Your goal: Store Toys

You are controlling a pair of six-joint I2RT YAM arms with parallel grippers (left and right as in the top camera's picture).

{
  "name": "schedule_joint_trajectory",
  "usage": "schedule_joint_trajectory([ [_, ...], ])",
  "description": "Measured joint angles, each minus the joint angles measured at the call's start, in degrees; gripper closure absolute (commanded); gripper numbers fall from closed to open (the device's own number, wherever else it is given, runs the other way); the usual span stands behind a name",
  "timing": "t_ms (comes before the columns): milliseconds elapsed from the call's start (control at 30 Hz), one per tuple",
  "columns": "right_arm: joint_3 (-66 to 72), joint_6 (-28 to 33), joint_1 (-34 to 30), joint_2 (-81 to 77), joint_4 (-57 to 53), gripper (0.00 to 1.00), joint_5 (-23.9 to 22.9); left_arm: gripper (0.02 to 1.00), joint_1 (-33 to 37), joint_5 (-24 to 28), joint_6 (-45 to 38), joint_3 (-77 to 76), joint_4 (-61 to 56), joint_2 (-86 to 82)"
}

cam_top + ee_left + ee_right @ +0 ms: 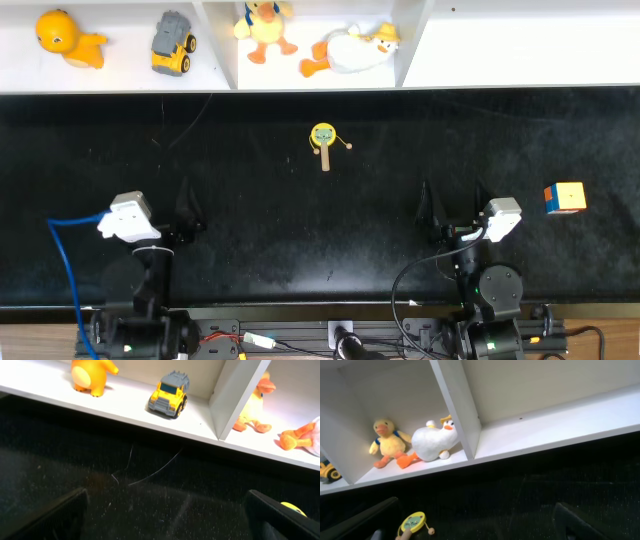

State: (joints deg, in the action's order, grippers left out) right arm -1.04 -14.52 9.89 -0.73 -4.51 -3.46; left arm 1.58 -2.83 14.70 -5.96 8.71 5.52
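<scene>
Farthest from the white shelf (520, 60), the right arm waits over the black mat (250, 250) while the left arm moves. The left gripper (167, 497) faces the shelf's left compartment with its fingers spread wide and nothing between them. The right gripper (476, 504), equally wide and bare, faces the divider between the middle and right compartments.

A multicoloured cube (565, 197) lies on the mat well short of the shelf, out in front of its right compartment. A small rattle drum (323, 140) with a wooden handle lies closer to the shelf but still apart from it, in front of the middle compartment, handle pointing away from the shelf.

Inside the shelf, the left compartment holds an orange-yellow animal figure (68, 38) and a yellow toy truck (172, 45), standing apart. The middle compartment holds a yellow plush duck (265, 25) and, just beside it, a white plush goose (352, 48) lying on its side.
</scene>
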Motion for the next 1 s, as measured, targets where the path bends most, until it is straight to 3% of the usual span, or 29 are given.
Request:
schedule_joint_trajectory([
  [1000, 0.0, 0.02, 0.02, 0.0, 0.02, 0.005, 0.0, 0.02, 0.0, -0.46, 0.44, 4.96, -3.85, -4.63],
])
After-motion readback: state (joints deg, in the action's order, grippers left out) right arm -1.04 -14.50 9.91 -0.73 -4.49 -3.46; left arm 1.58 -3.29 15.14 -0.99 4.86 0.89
